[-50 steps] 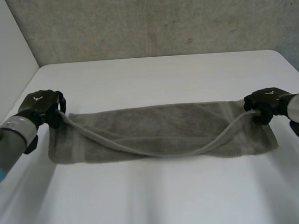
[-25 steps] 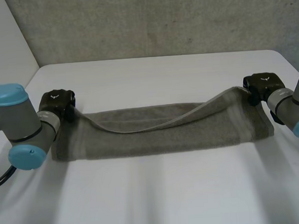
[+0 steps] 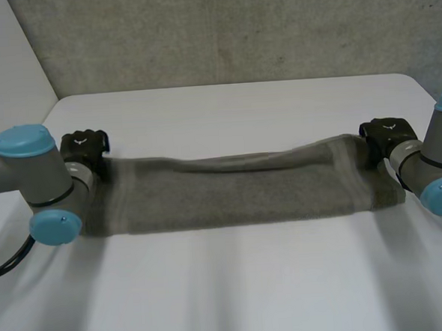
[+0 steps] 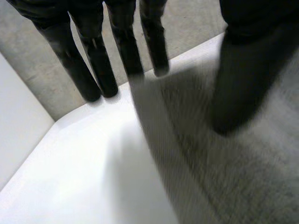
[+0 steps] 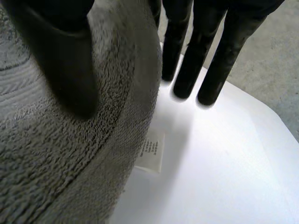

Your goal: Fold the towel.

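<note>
Letting go of the towel (image 3: 230,193) at its far corners, thumbs away from fingers, left hand (image 3: 83,147) and right hand (image 3: 388,133) open after laying the fold, I reckon.

Head view, left of frame: left hand (image 3: 83,144) mostly in view beyond left arm (image 3: 34,173), towel (image 3: 237,191) end there covered. Left wrist view: hand, towel blurred, grip unclear. Right wrist view: label (image 5: 151,153) print too small to read

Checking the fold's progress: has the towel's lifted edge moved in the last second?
Yes. The towel's lifted edge went from sagging over its near side to lying along its far side, toward the table's back edge.
</note>
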### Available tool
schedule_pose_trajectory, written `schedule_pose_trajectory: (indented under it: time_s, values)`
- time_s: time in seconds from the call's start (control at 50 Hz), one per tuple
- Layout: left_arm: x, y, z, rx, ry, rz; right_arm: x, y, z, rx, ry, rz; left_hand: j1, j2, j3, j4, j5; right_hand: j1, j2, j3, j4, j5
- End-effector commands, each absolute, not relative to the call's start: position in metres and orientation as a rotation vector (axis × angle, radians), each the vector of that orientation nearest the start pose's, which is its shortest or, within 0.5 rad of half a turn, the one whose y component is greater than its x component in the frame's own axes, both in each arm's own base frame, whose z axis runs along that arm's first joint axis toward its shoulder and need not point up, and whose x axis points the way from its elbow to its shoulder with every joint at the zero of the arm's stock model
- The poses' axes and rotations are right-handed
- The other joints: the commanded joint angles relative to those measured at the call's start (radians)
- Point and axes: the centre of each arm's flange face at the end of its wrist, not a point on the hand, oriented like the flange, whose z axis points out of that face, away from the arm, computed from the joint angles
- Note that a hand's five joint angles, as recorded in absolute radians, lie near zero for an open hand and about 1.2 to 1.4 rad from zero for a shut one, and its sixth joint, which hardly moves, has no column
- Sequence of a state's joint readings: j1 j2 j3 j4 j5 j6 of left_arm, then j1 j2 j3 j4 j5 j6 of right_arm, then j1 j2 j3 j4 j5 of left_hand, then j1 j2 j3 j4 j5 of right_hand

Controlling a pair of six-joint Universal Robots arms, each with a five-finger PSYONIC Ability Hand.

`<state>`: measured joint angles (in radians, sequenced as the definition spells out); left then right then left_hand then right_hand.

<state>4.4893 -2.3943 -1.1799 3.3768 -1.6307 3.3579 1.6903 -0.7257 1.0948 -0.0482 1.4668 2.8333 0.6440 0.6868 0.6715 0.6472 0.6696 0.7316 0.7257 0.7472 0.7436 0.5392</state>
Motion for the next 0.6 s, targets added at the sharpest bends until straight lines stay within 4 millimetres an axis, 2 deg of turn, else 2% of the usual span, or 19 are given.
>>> schedule_pose_trajectory:
  time_s: [0.02,0.06,0.1,0.12,0.16,0.18,0.2,0.22,0.26,0.28,0.32,0.34,0.38,0.44,0.46,0.5,0.54,0.56,0.6]
  values:
    - [-0.239,-0.395,0.131,0.523,2.352,-1.990,0.199,-0.416,0.129,-0.732,2.489,-1.873,-0.469,-0.512,-0.497,-0.473,-0.670,-0.557,-0.551,-0.573,-0.569,-0.539]
    - [-0.239,-0.395,0.137,0.517,2.341,-2.002,0.200,-0.415,0.131,-0.738,2.481,-1.878,-0.469,-0.512,-0.497,-0.473,-0.670,-0.557,-0.551,-0.573,-0.569,-0.539]
    - [-0.236,-0.394,0.150,0.472,2.307,-2.022,0.199,-0.414,0.146,-0.721,2.452,-1.926,-0.469,-0.512,-0.497,-0.473,-0.670,-0.557,-0.551,-0.573,-0.569,-0.539]
    - [-0.236,-0.394,0.150,0.471,2.306,-2.022,0.199,-0.414,0.146,-0.721,2.452,-1.926,-0.469,-0.512,-0.497,-0.473,-0.670,-0.557,-0.551,-0.573,-0.569,-0.539]
    - [-0.225,-0.394,0.162,0.400,2.279,-2.017,0.193,-0.413,0.174,-0.692,2.387,-2.043,-0.469,-0.511,-0.496,-0.472,-0.669,-0.557,-0.551,-0.573,-0.569,-0.539]
    - [-0.225,-0.394,0.162,0.399,2.279,-2.017,0.193,-0.413,0.175,-0.692,2.386,-2.044,-0.469,-0.511,-0.496,-0.472,-0.669,-0.557,-0.551,-0.573,-0.569,-0.539]
    - [-0.222,-0.391,0.170,0.381,2.264,-2.026,0.193,-0.409,0.189,-0.685,2.344,-2.103,-0.469,-0.511,-0.496,-0.472,-0.669,-0.557,-0.551,-0.573,-0.569,-0.539]
    - [-0.222,-0.391,0.170,0.380,2.264,-2.026,0.193,-0.409,0.189,-0.685,2.344,-2.104,-0.469,-0.511,-0.496,-0.472,-0.669,-0.557,-0.551,-0.573,-0.569,-0.539]
    - [-0.218,-0.382,0.187,0.364,2.242,-2.054,0.191,-0.401,0.216,-0.672,2.266,-2.207,-0.469,-0.511,-0.496,-0.472,-0.669,-0.557,-0.551,-0.573,-0.569,-0.539]
    - [-0.218,-0.382,0.187,0.364,2.242,-2.054,0.191,-0.401,0.216,-0.672,2.265,-2.207,-0.469,-0.511,-0.496,-0.472,-0.669,-0.557,-0.551,-0.573,-0.569,-0.539]
    - [-0.217,-0.370,0.196,0.377,2.242,-2.066,0.190,-0.388,0.236,-0.669,2.215,-2.260,-0.469,-0.511,-0.496,-0.472,-0.669,-0.557,-0.551,-0.573,-0.569,-0.539]
    - [-0.217,-0.370,0.196,0.377,2.242,-2.066,0.190,-0.388,0.236,-0.669,2.215,-2.260,-0.469,-0.511,-0.496,-0.472,-0.669,-0.557,-0.551,-0.573,-0.569,-0.539]
    - [-0.216,-0.356,0.211,0.391,2.231,-2.100,0.190,-0.374,0.252,-0.682,2.182,-2.285,-0.466,-0.509,-0.493,-0.469,-0.666,-0.557,-0.551,-0.573,-0.569,-0.539]
    - [-0.216,-0.346,0.214,0.420,2.242,-2.109,0.189,-0.368,0.256,-0.699,2.184,-2.284,-0.466,-0.509,-0.493,-0.469,-0.666,-0.557,-0.551,-0.573,-0.569,-0.539]
    - [-0.217,-0.337,0.216,0.460,2.257,-2.120,0.191,-0.360,0.256,-0.736,2.207,-2.258,-0.463,-0.506,-0.490,-0.466,-0.663,-0.518,-0.512,-0.534,-0.530,-0.500]
    - [-0.219,-0.328,0.217,0.503,2.270,-2.137,0.191,-0.351,0.249,-0.793,2.266,-2.190,-0.460,-0.503,-0.487,-0.463,-0.660,-0.453,-0.447,-0.468,-0.465,-0.435]
    - [-0.223,-0.309,0.217,0.593,2.287,-2.175,0.189,-0.334,0.232,-0.929,2.394,-2.030,-0.448,-0.491,-0.476,-0.451,-0.648,-0.415,-0.409,-0.430,-0.427,-0.397]
    - [-0.223,-0.308,0.217,0.593,2.287,-2.175,0.189,-0.334,0.232,-0.930,2.395,-2.029,-0.448,-0.491,-0.476,-0.451,-0.648,-0.415,-0.409,-0.430,-0.427,-0.397]
    - [-0.225,-0.292,0.221,0.652,2.259,-2.230,0.188,-0.320,0.211,-1.054,2.478,-1.894,-0.451,-0.494,-0.478,-0.454,-0.651,-0.403,-0.397,-0.419,-0.415,-0.385]
